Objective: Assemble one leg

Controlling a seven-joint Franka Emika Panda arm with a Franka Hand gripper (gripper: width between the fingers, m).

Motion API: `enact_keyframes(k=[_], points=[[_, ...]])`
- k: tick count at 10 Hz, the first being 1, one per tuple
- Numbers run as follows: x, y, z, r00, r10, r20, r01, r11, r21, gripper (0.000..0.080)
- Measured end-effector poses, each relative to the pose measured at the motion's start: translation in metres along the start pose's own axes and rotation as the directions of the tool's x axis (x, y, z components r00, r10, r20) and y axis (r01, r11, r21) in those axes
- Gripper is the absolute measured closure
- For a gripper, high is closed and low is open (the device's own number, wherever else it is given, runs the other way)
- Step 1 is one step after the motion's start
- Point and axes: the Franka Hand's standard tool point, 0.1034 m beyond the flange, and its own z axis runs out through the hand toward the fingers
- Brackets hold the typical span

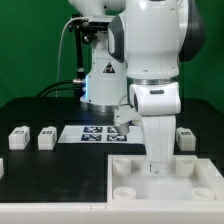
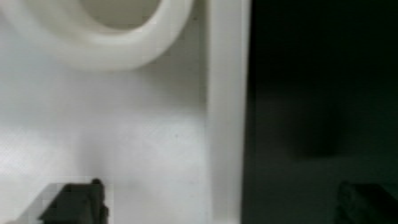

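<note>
My gripper (image 1: 155, 168) hangs low over the far edge of the large white panel (image 1: 165, 195), between its two far corner sockets. In the wrist view the gripper (image 2: 219, 206) is open and empty. One dark fingertip (image 2: 75, 204) is over the panel's white face (image 2: 125, 130) and the other is over the dark table, so the jaws straddle the panel's edge. A round socket (image 2: 118, 30) shows ahead. Three white legs lie on the table: two (image 1: 17, 137) (image 1: 46, 136) at the exterior view's left, one (image 1: 186, 136) at its right.
The marker board (image 1: 98, 132) lies on the black table behind the panel, left of the arm. A grey part fixed to the robot's hand shows beside the arm above it. The robot base (image 1: 100, 75) stands at the back.
</note>
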Motion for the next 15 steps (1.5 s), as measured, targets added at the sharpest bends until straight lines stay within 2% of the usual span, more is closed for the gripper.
enact_keyframes(k=[1,2,4,5,7,9,10,13,14,15], points=[[0.000,0.000,0.000,1.000,0.002,0.000,-0.002,1.000,0.000,0.0151],[0.003,0.000,-0.009,0.999,0.040,0.002,-0.040,0.999,-0.012,0.0151],[0.011,-0.008,-0.035,0.994,0.109,0.008,-0.108,0.993,-0.043,0.0151],[0.018,-0.013,-0.045,0.979,0.202,0.005,-0.202,0.978,-0.052,0.0151],[0.041,-0.023,-0.059,0.894,0.448,-0.010,-0.447,0.892,-0.062,0.0151],[0.063,-0.032,-0.060,0.752,0.658,-0.034,-0.659,0.750,-0.054,0.0151],[0.059,-0.031,-0.059,0.740,0.672,-0.034,-0.673,0.738,-0.052,0.0151],[0.065,-0.033,-0.058,0.421,0.906,-0.051,-0.907,0.420,-0.015,0.0151],[0.075,-0.040,-0.052,0.262,0.964,-0.041,-0.965,0.262,0.001,0.0151],[0.082,-0.045,-0.050,0.139,0.990,-0.032,-0.990,0.140,0.016,0.0151]])
